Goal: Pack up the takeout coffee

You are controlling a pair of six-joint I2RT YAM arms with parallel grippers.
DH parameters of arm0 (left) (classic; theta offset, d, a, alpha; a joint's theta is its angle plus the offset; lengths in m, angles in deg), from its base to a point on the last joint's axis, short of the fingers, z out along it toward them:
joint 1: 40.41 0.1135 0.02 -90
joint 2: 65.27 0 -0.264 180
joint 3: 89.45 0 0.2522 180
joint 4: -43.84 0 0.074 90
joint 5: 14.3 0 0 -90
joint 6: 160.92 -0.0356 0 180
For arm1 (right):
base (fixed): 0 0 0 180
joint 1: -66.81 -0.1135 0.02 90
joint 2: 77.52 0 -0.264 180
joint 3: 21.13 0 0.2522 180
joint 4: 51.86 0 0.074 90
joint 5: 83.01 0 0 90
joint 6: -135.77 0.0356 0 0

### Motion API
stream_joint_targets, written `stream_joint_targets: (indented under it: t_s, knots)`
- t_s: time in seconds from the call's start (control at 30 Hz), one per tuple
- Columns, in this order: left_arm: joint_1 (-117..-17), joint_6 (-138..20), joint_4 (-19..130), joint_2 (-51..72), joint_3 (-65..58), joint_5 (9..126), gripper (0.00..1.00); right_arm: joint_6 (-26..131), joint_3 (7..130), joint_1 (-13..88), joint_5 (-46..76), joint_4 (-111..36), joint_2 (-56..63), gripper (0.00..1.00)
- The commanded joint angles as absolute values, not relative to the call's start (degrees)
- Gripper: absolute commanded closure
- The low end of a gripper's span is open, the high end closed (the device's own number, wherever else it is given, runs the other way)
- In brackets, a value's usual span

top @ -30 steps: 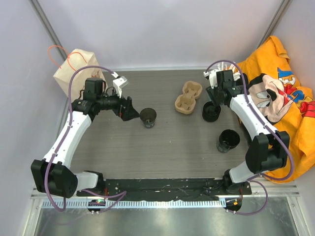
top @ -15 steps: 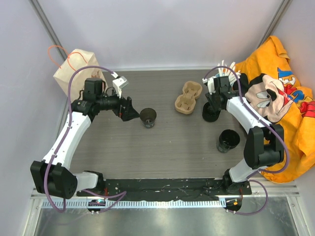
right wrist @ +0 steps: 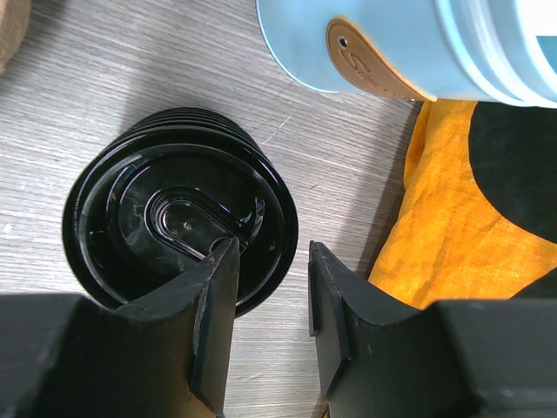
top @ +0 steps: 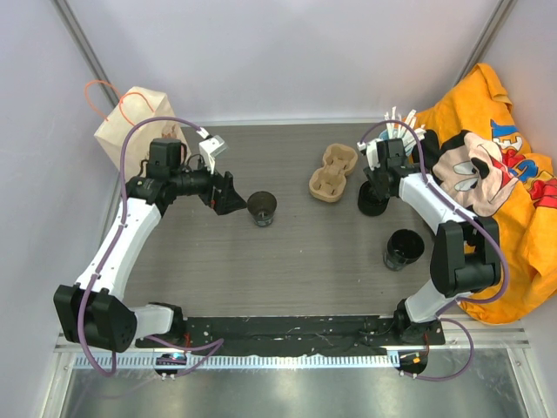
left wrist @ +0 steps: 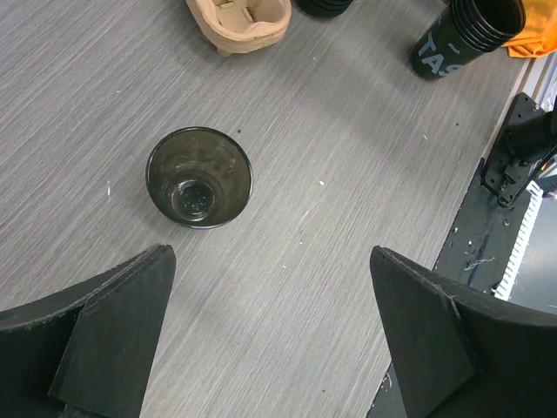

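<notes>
Takeout coffee cup (left wrist: 199, 177) stands uncapped left of the cardboard carrier (top: 333, 172), the left gripper (left wrist: 270, 261) spread wide beside it, seemingly ready to grasp; right of the carrier, the right gripper (right wrist: 274, 252) straddles the rim of the lid stack (right wrist: 157, 218), jaws narrow, grip unclear.

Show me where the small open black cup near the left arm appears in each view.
Top external: small cup, left of centre.
Left wrist: small cup, upper left of centre.
Right wrist: not in it.
Shared landmark: cardboard carrier, right of the small cup from above, at the left wrist view's top edge.
</notes>
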State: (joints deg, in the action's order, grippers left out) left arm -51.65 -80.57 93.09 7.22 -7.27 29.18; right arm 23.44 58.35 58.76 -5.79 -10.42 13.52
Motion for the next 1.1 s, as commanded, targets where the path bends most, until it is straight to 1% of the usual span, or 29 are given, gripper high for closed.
stream_joint_targets:
  t_s: [0.0,0.1,0.3,0.5,0.53,0.6,0.7,0.83,1.07]
  knots:
    - [-51.83,-81.29,92.84,6.01,-5.82,28.41,0.00,23.45,58.20,59.43,-6.11,-12.70,14.06,0.58]
    - [-51.83,-81.29,92.93,6.01,-5.73,28.41,0.00,23.71,58.20,59.78,-5.50,-12.70,14.15,0.59]
    - [-51.83,-81.38,93.02,5.92,-5.82,28.32,0.00,24.06,58.11,60.04,-4.88,-12.96,13.71,0.68]
    - [-51.83,-81.29,93.11,5.83,-5.82,28.32,0.00,24.15,57.93,59.96,-4.00,-13.05,13.62,0.74]
    - [-51.83,-81.38,93.11,5.92,-5.82,28.32,0.00,24.15,57.93,59.96,-4.00,-12.97,13.45,0.77]
    - [-51.83,-81.46,93.11,5.92,-5.82,28.32,0.00,24.24,57.93,59.96,-3.91,-12.97,13.36,0.79]
    - [-51.83,-81.29,93.02,5.92,-5.82,28.24,0.00,24.33,58.11,60.04,-3.83,-13.05,13.01,0.87]
    - [-51.83,-81.29,93.11,6.01,-5.64,28.24,0.00,24.50,58.37,59.96,-4.00,-13.05,12.30,0.91]
    - [-51.83,-81.11,93.11,6.10,-5.38,28.06,0.00,24.59,59.60,60.04,-3.74,-12.88,10.11,0.93]
